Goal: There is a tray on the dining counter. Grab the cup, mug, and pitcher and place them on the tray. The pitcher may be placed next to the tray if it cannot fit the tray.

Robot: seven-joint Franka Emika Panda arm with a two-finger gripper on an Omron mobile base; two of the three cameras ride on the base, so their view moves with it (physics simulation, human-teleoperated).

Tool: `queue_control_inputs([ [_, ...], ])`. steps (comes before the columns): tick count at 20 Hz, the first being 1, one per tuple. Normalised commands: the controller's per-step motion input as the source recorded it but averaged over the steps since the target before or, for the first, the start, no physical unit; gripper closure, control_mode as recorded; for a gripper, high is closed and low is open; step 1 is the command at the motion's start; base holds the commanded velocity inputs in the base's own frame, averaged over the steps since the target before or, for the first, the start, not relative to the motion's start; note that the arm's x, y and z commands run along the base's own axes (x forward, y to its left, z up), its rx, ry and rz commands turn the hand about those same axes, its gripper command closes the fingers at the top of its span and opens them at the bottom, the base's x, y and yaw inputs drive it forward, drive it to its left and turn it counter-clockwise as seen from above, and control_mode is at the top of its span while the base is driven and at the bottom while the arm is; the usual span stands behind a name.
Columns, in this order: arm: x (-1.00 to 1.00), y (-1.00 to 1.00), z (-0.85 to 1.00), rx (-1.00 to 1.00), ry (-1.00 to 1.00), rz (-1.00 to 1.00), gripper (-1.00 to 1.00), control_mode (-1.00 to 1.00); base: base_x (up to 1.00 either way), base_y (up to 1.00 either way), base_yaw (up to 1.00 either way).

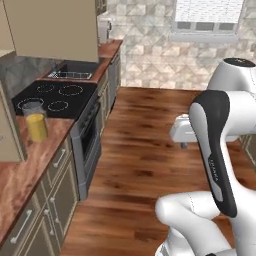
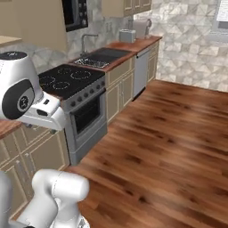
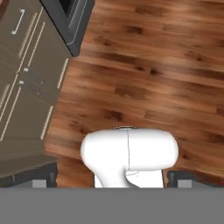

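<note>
Here, you had the pitcher (image 1: 36, 125) standing upright on the wood-grain counter (image 1: 25, 165) at the left of the left base view, just beside the black cooktop (image 1: 55, 97), its lower half filled with orange-yellow liquid. Nothing touched it.

In the hand view, the gripper (image 3: 112, 181) pointed down at the wooden floor (image 3: 148, 78), with its two dark fingertips (image 3: 43, 177) at the far left and far right of the bottom edge. Its jaws stood spread as wide as they go, and nothing sat between them. The same view showed the beige cabinet doors (image 3: 26, 83) at its left and a corner of the oven (image 3: 72, 17) at the top.

You had the pitcher well apart from the gripper: the pitcher up on the counter, the gripper over open floor beside the cabinets, aimed away from it.

In the right base view, the sink (image 2: 95, 61) lay beyond the cooktop, further along the counter run. The arm's white wrist (image 2: 42, 111) hung in front of the oven.
</note>
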Motion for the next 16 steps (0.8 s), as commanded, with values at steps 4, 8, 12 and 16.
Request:
queue_control_inputs([
  [4, 0.00, 0.00, 0.00, 0.00, 0.00, 0.00, -1.00, 1.00, 1.00, 0.14, 0.12],
  [8, 0.00, 0.00, 0.00, 0.00, 0.00, 0.00, -1.00, 1.00, 0.87, 0.17, 0.53],
  [12, 0.00, 0.00, 0.00, 0.00, 0.00, 0.00, -1.00, 1.00, 0.67, 0.12, 0.64],
  [16, 0.00, 0.00, 0.00, 0.00, 0.00, 0.00, -1.00, 1.00, 0.51, 0.11, 0.69],
])
